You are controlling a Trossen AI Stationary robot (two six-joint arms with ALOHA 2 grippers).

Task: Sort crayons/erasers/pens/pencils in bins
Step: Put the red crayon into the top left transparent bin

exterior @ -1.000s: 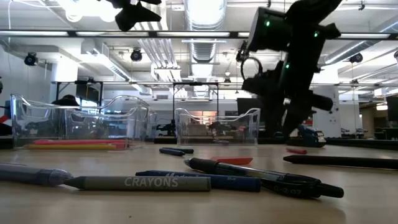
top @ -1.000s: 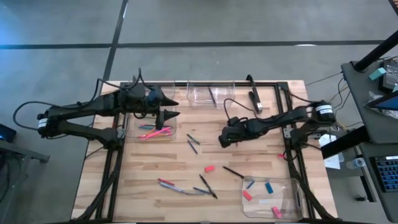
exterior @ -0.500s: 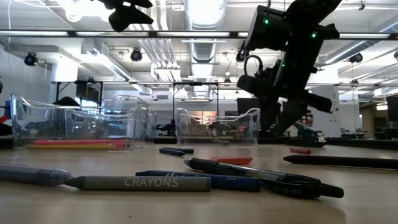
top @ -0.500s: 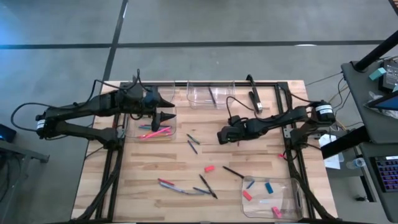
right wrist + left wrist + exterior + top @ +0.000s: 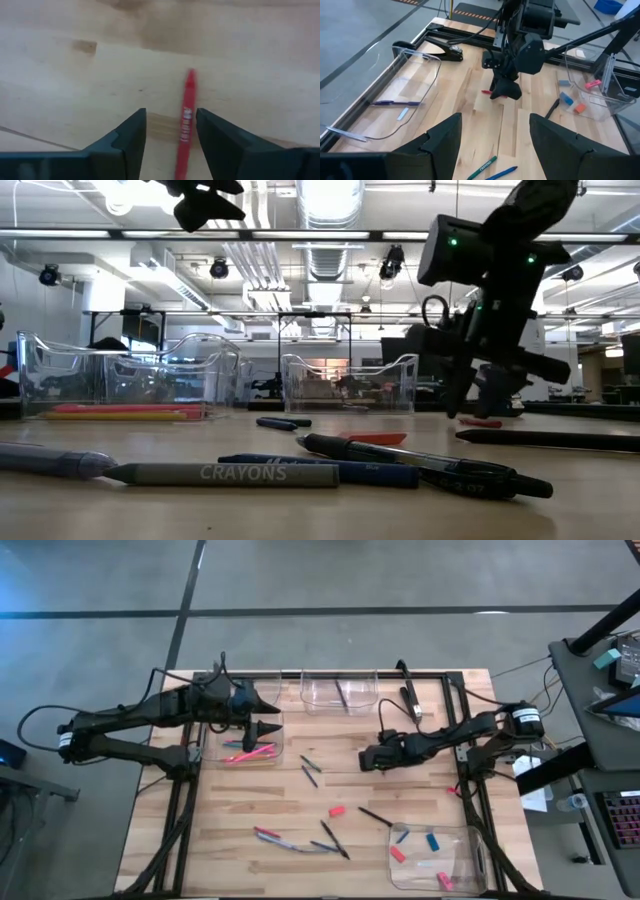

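Here a red crayon (image 5: 187, 116) lies between the right gripper's (image 5: 169, 131) parted fingers (image 5: 129, 137).

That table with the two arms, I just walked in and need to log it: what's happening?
The robot is sorting stationery into clear bins. The right gripper is low over mid-table, fingers open around a red crayon lying on the wood, not yet gripped. The left gripper hangs open above the bin with pink and orange sticks. Erasers sit in the near right bin; pens and crayons lie loose on the table.
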